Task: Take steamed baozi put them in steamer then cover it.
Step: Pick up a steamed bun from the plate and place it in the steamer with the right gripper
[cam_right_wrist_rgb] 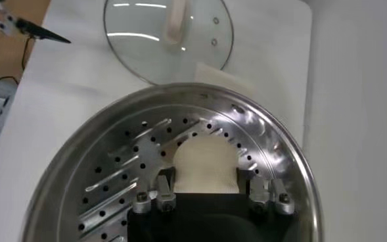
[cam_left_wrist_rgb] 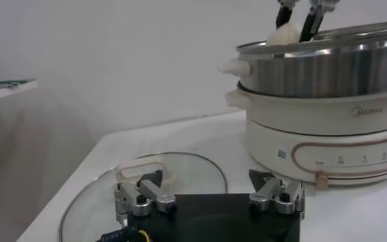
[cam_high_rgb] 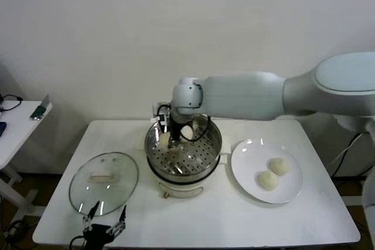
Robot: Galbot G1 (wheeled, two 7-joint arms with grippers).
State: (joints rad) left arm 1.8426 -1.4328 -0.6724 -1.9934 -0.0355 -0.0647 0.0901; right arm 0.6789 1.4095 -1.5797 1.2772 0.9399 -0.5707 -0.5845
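Steel steamer (cam_high_rgb: 183,144) holds two baozi, one pinched in the right gripper (cam_high_rgb: 170,139) at its left wall, two more (cam_high_rgb: 273,173) wait on the plate (cam_high_rgb: 245,156), cover (cam_high_rgb: 104,182) lies left, left gripper (cam_high_rgb: 105,226) spread idle.

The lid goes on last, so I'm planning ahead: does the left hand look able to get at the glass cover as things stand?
Probably yes. The left hand sits open at the near table edge, right beside the cover, which lies flat with its handle up and nothing on it. The right hand is busy inside the steamer.
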